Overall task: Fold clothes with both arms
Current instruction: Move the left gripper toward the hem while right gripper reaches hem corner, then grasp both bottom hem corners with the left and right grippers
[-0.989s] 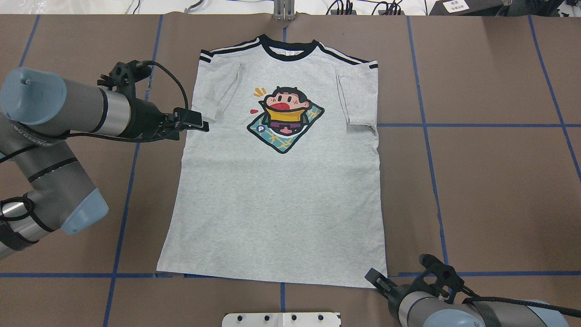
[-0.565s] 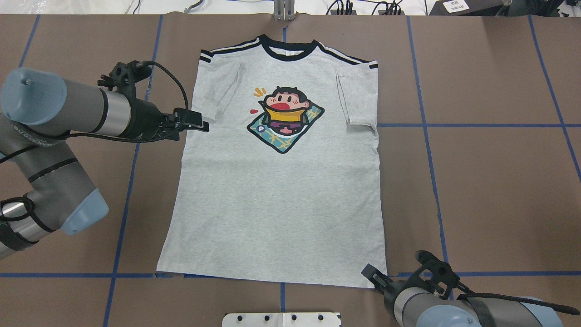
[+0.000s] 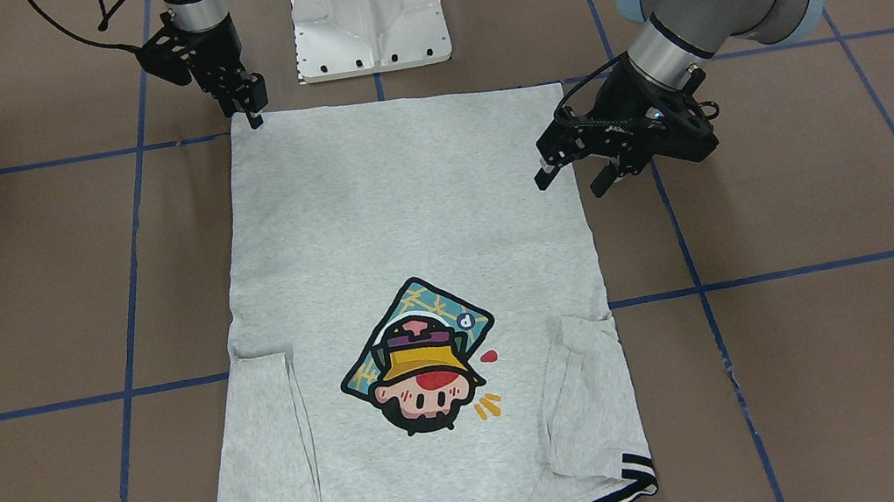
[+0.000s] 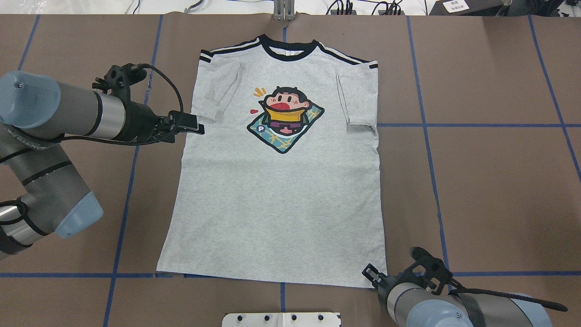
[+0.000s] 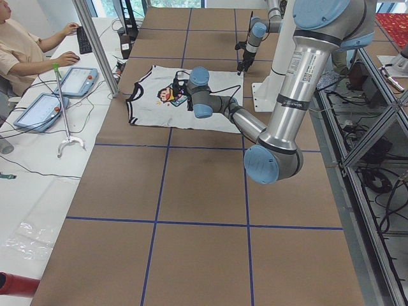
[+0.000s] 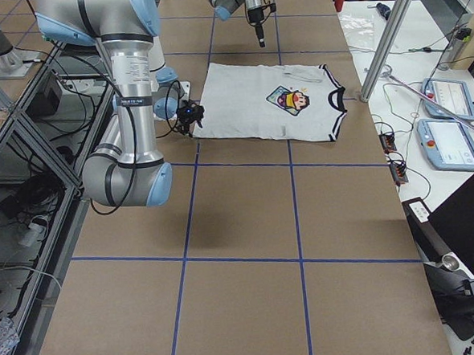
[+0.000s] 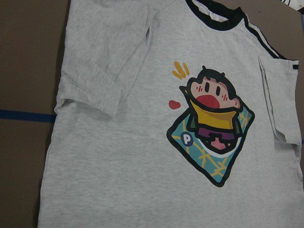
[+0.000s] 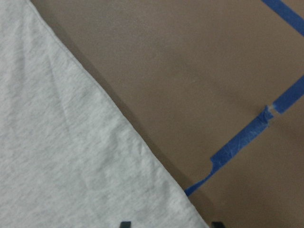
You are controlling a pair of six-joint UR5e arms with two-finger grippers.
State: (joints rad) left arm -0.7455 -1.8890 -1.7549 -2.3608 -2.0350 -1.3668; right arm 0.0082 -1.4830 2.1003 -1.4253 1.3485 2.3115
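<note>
The grey T-shirt (image 4: 277,204) lies flat, print up, on the brown table with both sleeves folded inward and the black neckband at the far side. It also shows in the front view (image 3: 405,204) and the left wrist view (image 7: 118,166). My left gripper (image 4: 196,127) is open and hovers at the shirt's left edge just below the folded sleeve; the front view (image 3: 572,182) shows its fingers apart. My right gripper (image 4: 368,272) is open at the hem's near right corner (image 3: 254,111). In the right wrist view its fingertips (image 8: 124,223) straddle the hem corner (image 8: 71,156).
The white pedestal base (image 3: 367,15) stands at the near table edge, close to the hem. Blue tape lines (image 4: 426,125) grid the brown table cover. An operator (image 5: 25,44) sits with tablets beyond the far side of the table.
My left gripper has drawn back slightly to the left at the shirt's edge. My right arm has shifted a little to the left, its gripper staying at the hem corner.
</note>
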